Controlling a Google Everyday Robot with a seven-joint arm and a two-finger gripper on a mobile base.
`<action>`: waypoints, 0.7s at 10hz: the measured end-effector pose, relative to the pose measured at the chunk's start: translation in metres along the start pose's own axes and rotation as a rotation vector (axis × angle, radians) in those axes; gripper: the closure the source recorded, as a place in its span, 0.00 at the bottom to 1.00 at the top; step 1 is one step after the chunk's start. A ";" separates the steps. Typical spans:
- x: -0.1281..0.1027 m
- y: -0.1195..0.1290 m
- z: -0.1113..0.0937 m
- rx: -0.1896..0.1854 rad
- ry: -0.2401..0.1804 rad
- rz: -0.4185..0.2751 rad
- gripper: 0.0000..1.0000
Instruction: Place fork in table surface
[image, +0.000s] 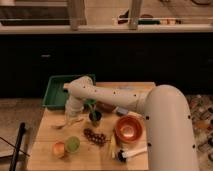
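The fork (68, 123) is a thin pale sliver lying low over the left part of the light wooden table surface (47, 135), tilted slightly up to the right. My gripper (73, 116) hangs at the end of the white arm, pointing down right above the fork's middle. It holds the fork.
A green tray (56, 94) stands at the back left. A small potted plant (94, 116), grapes (95, 136), an orange bowl (129, 129), a white-handled tool (133, 152), an orange fruit (59, 149) and a green fruit (73, 144) lie around. A black pole (19, 145) stands to the left.
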 end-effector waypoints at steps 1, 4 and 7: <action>0.001 0.000 0.001 -0.008 -0.004 0.001 1.00; 0.001 -0.002 0.007 -0.024 -0.019 0.002 1.00; 0.001 -0.003 0.011 -0.036 -0.029 -0.001 1.00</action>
